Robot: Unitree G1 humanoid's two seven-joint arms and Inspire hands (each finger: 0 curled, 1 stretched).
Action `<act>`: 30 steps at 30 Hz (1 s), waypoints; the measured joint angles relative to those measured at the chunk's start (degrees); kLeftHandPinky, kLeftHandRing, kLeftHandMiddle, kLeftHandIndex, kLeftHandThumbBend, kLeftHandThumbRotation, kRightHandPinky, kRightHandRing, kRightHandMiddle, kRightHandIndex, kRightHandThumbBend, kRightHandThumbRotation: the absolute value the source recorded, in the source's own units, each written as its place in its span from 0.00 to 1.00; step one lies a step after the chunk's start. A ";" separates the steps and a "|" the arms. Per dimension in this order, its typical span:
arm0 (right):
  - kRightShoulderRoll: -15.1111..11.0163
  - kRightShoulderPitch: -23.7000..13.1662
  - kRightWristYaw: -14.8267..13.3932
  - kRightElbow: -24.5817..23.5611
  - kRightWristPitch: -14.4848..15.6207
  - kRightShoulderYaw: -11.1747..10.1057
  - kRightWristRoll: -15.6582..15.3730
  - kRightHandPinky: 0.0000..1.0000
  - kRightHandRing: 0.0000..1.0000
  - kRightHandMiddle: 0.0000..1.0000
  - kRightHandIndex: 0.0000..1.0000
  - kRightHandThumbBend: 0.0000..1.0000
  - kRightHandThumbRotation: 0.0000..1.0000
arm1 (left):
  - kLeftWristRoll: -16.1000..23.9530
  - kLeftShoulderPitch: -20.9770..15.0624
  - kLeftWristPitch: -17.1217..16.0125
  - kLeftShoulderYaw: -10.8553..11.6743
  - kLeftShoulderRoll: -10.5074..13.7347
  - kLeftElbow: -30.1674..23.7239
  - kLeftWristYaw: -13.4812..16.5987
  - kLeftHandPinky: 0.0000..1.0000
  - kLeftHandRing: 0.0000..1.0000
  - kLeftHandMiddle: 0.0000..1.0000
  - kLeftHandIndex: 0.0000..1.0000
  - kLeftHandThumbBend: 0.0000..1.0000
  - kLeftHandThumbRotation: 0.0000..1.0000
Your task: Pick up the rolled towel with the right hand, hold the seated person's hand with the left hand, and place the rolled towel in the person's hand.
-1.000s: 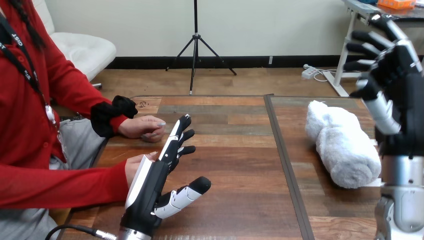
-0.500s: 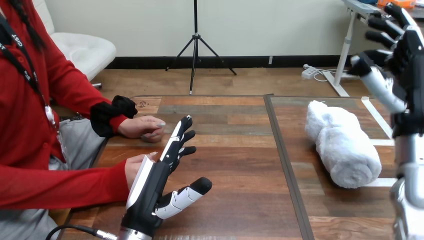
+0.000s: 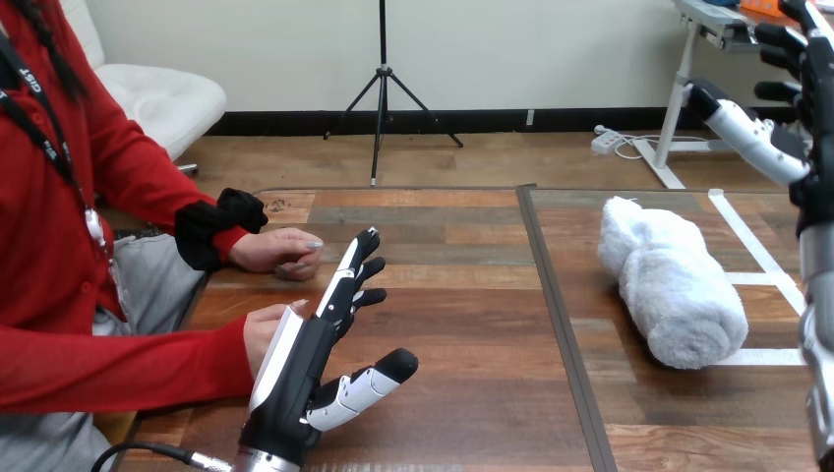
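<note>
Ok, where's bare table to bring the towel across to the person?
The table is barest in the middle, between the left hand and the towel. Also bare: the near strip in front of the towel. Crowded at the left edge, where the left hand stands beside the person's near hand, with the person's far hand beyond.
</note>
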 measured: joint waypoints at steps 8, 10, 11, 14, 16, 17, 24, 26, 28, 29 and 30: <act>-2.43 -4.39 -0.01 3.77 6.82 1.52 -2.31 0.73 0.86 0.90 0.94 1.00 0.57 | 0.14 0.03 0.09 -0.05 -0.08 0.00 0.29 0.83 0.93 0.98 0.98 1.00 0.85; -2.82 -5.48 0.00 4.97 8.46 1.96 -2.83 0.70 0.84 0.91 0.95 1.00 0.57 | 0.14 0.03 0.15 -0.05 -0.09 0.00 0.29 0.83 0.93 0.98 0.98 1.00 0.85; -3.07 -6.08 0.03 5.66 9.30 2.24 -3.08 0.70 0.84 0.91 0.95 1.00 0.57 | 0.14 0.03 0.19 -0.05 -0.09 0.00 0.30 0.83 0.93 0.98 0.98 1.00 0.85; -3.67 -7.86 0.18 7.85 11.69 3.10 -3.63 0.67 0.82 0.91 0.95 1.00 0.57 | 0.14 0.04 0.21 -0.05 -0.12 0.00 0.30 0.83 0.93 0.98 0.98 1.00 0.85; -3.98 -9.05 0.29 9.40 13.25 3.67 -4.04 0.65 0.81 0.91 0.95 1.00 0.58 | 0.14 0.05 0.21 -0.05 -0.15 0.00 0.30 0.83 0.93 0.98 0.98 1.00 0.85; -4.13 -9.62 0.36 10.15 13.98 4.01 -4.23 0.64 0.80 0.91 0.96 1.00 0.58 | 0.14 0.07 0.21 -0.05 -0.16 0.00 0.30 0.83 0.93 0.98 0.98 1.00 0.85; -4.72 -13.68 1.23 16.54 18.57 6.43 -5.91 0.41 0.56 0.70 0.95 1.00 0.59 | 0.14 0.12 0.21 -0.05 -0.19 0.01 0.30 0.83 0.93 0.98 0.99 1.00 0.84; -4.74 -14.71 1.36 18.38 19.37 7.09 -6.26 0.33 0.45 0.59 0.95 1.00 0.59 | 0.13 0.14 0.21 -0.05 -0.20 0.01 0.30 0.83 0.93 0.98 0.98 1.00 0.84; -4.74 -15.69 1.56 20.28 20.08 7.77 -6.79 0.23 0.32 0.44 0.94 1.00 0.59 | 0.14 0.14 0.21 -0.05 -0.21 0.01 0.30 0.83 0.93 0.98 0.98 1.00 0.84; -4.74 -16.16 1.64 21.24 20.37 8.16 -7.06 0.21 0.29 0.41 0.94 1.00 0.59 | 0.14 0.15 0.21 -0.05 -0.22 0.01 0.30 0.83 0.93 0.98 0.98 1.00 0.84; -4.74 -16.65 1.72 22.25 20.75 8.62 -7.41 0.19 0.27 0.38 0.94 1.00 0.60 | 0.13 0.16 0.21 -0.05 -0.23 0.01 0.30 0.83 0.93 0.98 0.98 1.00 0.84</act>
